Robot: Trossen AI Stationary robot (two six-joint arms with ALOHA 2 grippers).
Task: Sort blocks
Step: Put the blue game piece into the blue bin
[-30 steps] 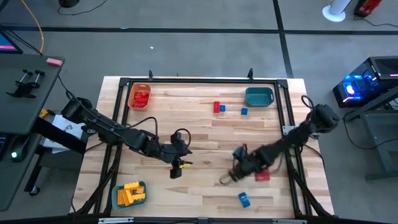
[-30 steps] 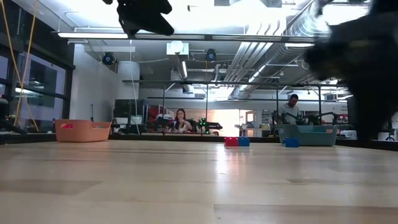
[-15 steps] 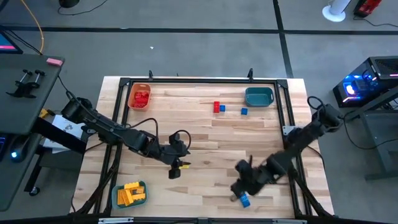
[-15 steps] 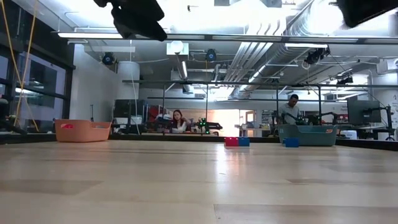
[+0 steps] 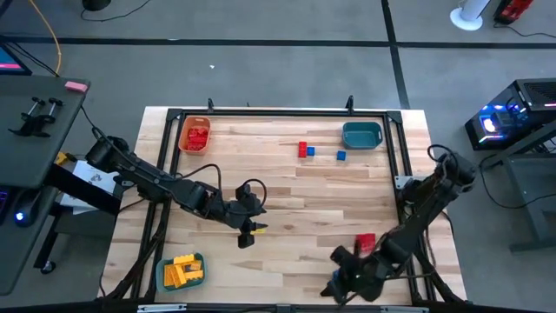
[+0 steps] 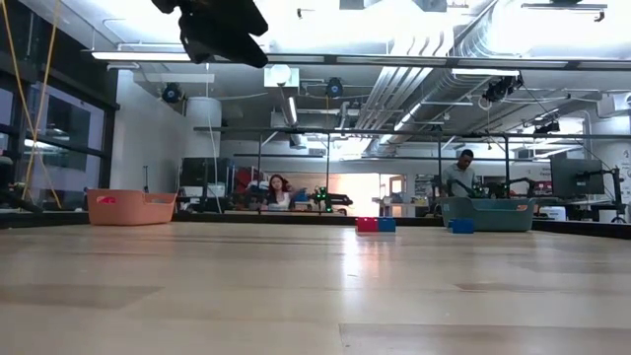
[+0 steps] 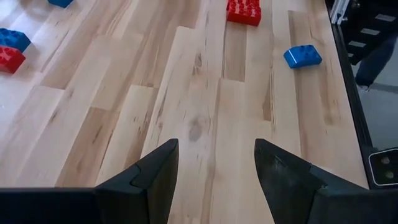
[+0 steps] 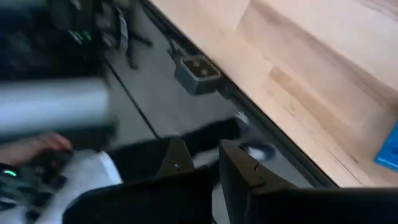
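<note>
My left gripper hovers open over the table's middle, holding nothing; it also shows at the low view's top. My right gripper hangs at the table's near edge with its fingers shut, empty. A red block lies flat behind it. A blue block lies near the near edge, hidden under the right gripper in the high view. A red-and-blue pair and a lone blue block lie toward the far side.
An orange tray with red blocks sits at the far left, a teal tray at the far right, and a tray of yellow blocks at the near left. A person's hand shows beyond the near edge.
My right gripper has swept from the table's right middle toward the near edge and now hangs past the blue block, pointing out over the edge. The red block has stayed where it was.
</note>
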